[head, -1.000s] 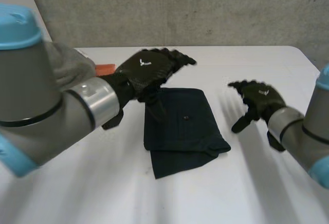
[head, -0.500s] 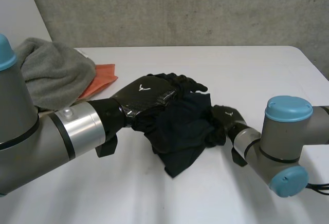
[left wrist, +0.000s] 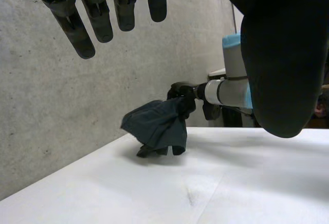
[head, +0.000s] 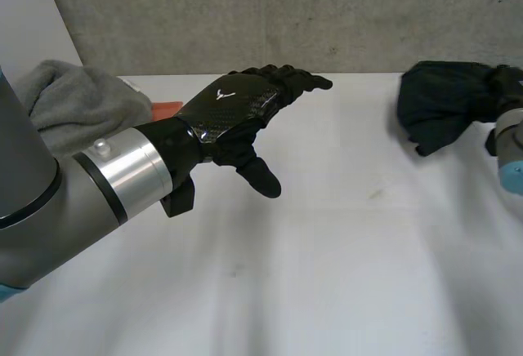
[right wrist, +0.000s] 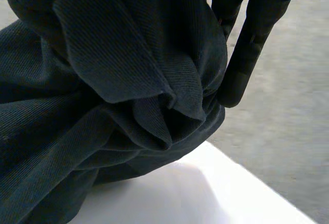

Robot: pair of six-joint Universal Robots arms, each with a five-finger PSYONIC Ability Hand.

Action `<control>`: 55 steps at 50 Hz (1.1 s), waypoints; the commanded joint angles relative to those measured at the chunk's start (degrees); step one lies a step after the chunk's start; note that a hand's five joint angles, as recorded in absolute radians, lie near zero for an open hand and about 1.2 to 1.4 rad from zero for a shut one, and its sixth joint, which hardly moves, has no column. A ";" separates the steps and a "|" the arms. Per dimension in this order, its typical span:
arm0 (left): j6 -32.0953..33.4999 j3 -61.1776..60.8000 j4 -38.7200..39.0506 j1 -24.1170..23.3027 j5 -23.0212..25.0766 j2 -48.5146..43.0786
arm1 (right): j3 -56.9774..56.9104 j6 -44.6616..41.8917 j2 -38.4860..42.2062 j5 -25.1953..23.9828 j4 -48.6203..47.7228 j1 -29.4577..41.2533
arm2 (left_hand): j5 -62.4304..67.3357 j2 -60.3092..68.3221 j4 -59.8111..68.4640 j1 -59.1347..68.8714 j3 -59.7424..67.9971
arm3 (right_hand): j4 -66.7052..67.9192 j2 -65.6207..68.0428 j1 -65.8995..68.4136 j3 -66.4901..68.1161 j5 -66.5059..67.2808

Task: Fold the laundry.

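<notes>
The right hand [left wrist: 179,89] clutches the bunched dark cloth [head: 441,103] near the worktop's [head: 327,258] far right edge. The left hand [head: 233,115] hovers mid-worktop, fingers straight and spread, well apart from the cloth.

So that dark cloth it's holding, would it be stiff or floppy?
Probably floppy: the dark cloth bunches into soft folds in the right hand and its loose end droops toward the table. Likely light too: curled fingers alone seem to carry it.

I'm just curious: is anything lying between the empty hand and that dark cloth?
Nothing visible. Only bare white table lies between the open left hand and the dark cloth, which the right hand holds bunched up at the table's far right.
</notes>
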 commanded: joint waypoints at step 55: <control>34.32 20.03 17.30 30.05 -28.43 -34.63 | 70.78 -44.64 -46.57 -17.31 -17.44 20.70 | 3.01 4.29 3.66 6.81 4.27 | -58.93 -53.53 -43.88 -52.38 -53.21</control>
